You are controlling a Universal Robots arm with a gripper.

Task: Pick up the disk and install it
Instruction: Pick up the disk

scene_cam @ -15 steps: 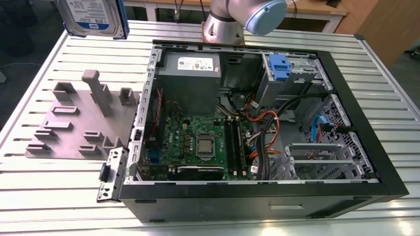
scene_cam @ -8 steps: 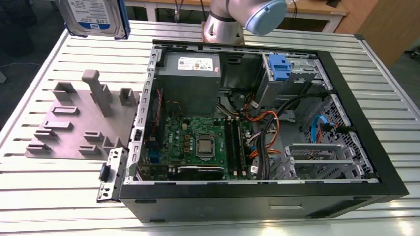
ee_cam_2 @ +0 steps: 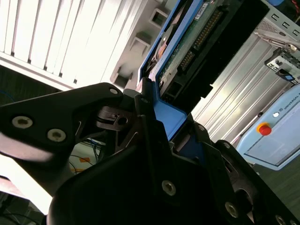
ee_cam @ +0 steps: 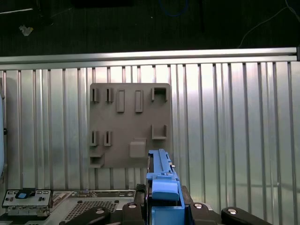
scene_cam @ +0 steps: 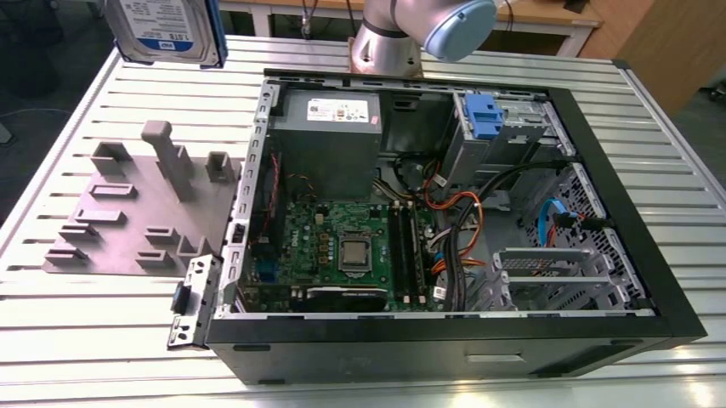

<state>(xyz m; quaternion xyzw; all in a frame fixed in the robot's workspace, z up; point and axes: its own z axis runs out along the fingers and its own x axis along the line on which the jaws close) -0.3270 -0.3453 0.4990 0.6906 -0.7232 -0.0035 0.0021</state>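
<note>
Disk [scene_cam: 165, 32]: silver casing with a white-and-blue label. Its carrier frame [ee_cam: 163, 187] is bright blue, and the second wrist view shows a green circuit board [ee_cam_2: 187, 44] on one face. Fingers [ee_cam_2: 143, 112]: black. Worktop [scene_cam: 68, 331]: silver-white, ribbed in parallel slats. Slotted holder [scene_cam: 136, 212]: plain grey. Computer case [scene_cam: 454, 340]: black rim, grey metal interior. Motherboard [scene_cam: 340, 246]: green. Power supply [scene_cam: 329, 136]: grey with a white label. Caged drive tab [scene_cam: 482, 115]: blue. Cables [scene_cam: 454, 204]: orange, black and some blue. Arm joint cap [scene_cam: 460, 30]: pale blue, on a silver arm.
</note>
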